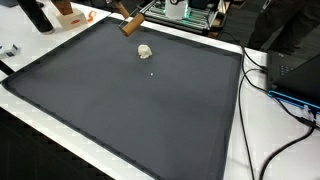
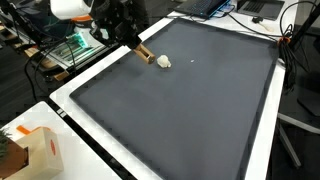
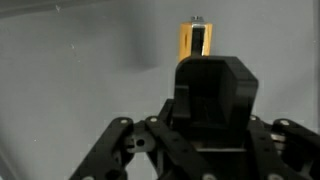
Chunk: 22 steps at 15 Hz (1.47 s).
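In an exterior view the stick [image 1: 129, 25] hangs over the far edge of the mat [image 1: 150, 120], the lump [image 1: 145, 51] just nearer; in an exterior view the gripper [image 2: 128, 40] has jaws clamped on the stick [image 2: 143, 53], tip beside the lump [image 2: 164, 62]; wrist view shows the stick [image 3: 195, 40] ahead: low, steady contact advised.

I count one dark mat [image 1: 150, 120], one small white lump [image 1: 145, 51] and one wooden stick [image 2: 143, 52]. There's one gripper [image 2: 131, 42] and one box [image 2: 40, 150].
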Each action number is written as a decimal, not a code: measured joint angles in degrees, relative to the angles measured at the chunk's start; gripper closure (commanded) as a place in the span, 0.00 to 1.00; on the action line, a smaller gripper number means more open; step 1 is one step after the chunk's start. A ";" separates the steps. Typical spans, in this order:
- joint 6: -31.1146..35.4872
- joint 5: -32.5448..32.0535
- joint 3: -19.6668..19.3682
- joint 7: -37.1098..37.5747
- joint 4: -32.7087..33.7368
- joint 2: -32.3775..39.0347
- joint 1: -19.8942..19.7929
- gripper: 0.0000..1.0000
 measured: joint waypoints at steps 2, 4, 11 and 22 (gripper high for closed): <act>0.01 2.80 -0.75 -4.62 -1.07 0.83 -0.93 0.76; 0.14 4.59 -1.29 -8.11 -1.86 1.63 -1.75 0.76; 1.48 11.31 -2.38 -14.59 -4.18 3.51 -4.60 0.76; 1.60 21.13 -2.59 -15.06 -4.20 7.65 -6.42 0.76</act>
